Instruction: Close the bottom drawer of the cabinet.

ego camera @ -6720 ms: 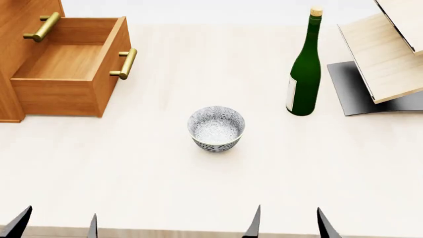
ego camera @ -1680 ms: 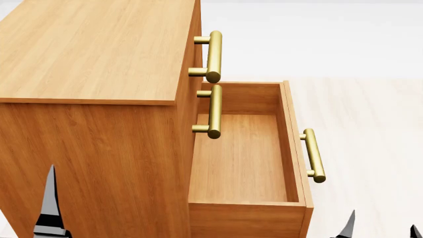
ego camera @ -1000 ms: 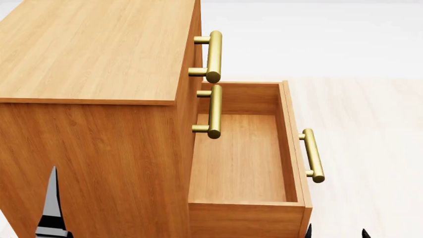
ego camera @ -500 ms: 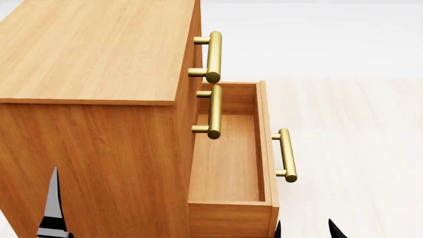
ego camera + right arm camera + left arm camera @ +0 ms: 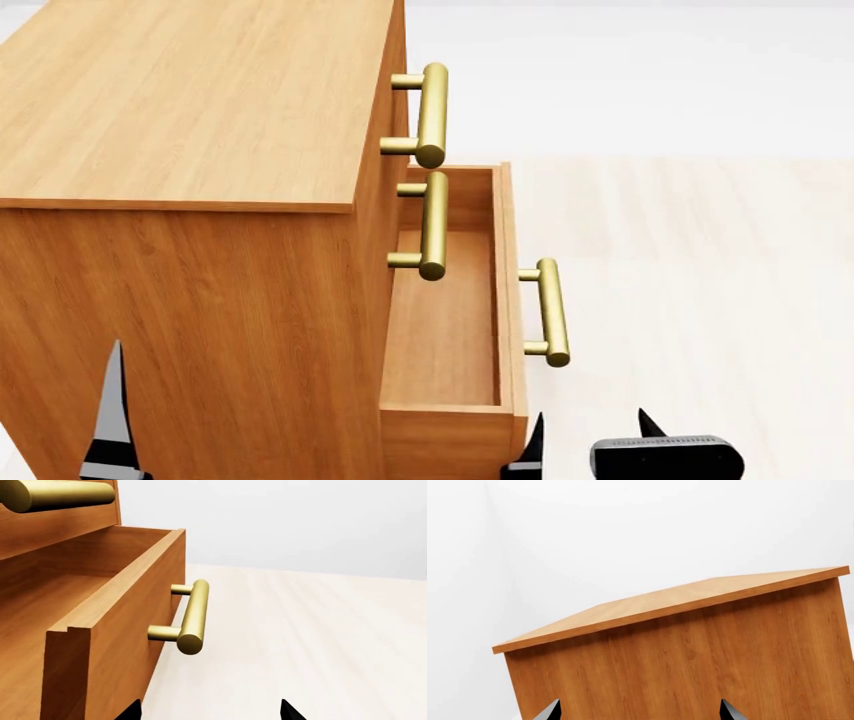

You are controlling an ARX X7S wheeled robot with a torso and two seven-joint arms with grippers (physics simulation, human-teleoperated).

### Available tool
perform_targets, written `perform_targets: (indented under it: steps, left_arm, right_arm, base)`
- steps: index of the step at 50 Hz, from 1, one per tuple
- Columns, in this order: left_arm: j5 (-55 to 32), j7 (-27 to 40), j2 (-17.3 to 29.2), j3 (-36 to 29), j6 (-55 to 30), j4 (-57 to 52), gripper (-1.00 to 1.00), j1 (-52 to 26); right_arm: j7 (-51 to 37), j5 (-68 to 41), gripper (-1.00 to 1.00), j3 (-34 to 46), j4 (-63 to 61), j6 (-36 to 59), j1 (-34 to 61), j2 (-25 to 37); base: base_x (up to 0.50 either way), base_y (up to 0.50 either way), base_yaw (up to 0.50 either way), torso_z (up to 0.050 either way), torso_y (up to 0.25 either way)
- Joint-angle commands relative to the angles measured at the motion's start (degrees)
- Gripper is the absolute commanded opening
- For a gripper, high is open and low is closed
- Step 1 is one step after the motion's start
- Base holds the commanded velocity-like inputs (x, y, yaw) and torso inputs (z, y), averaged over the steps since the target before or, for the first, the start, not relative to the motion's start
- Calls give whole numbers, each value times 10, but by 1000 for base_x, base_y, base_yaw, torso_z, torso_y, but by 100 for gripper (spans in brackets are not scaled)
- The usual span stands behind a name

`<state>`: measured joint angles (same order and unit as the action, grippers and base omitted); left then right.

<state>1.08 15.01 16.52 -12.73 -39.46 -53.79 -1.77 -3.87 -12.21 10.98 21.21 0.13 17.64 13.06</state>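
Bottom drawer (image 5: 447,330) of the cabinet (image 5: 187,150) is sitting partly pulled out, its wooden floor showing as a narrow strip between the cabinet front and the drawer's front panel. Its brass bar handle (image 5: 550,312) is projecting from that panel over the pale wooden tabletop (image 5: 694,280). Above it, the two upper drawers are lying flush, their brass handles (image 5: 431,115) stacked one over the other. The right gripper (image 5: 587,445) is hanging at the near end of the drawer front, its dark fingers (image 5: 531,450) spread apart with nothing between them; whether one is touching the panel cannot be told. The left gripper (image 5: 639,711) is facing the cabinet's plain side, fingers parted and holding nothing.
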Motion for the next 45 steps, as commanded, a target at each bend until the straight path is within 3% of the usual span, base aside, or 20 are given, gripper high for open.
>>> perform_targets:
  steps: [1, 24, 45]
  left_arm:
    - [-1, 3, 1, -2, 1, 2, 100, -2]
    - [-4, 8, 5, -4, -6, -7, 100, -1]
    - [-8, 11, 7, -5, -10, -10, 100, -5]
  right_arm:
    - [1, 3, 100, 11, 14, 4, 14, -14]
    - [8, 9, 100, 39, 6, -4, 7, -21]
    - [15, 40, 100, 104, -77, 36, -5, -28]
  base:
    - [0, 0, 0, 0, 0]
    - [0, 0, 0, 0, 0]
    - [0, 0, 0, 0, 0]
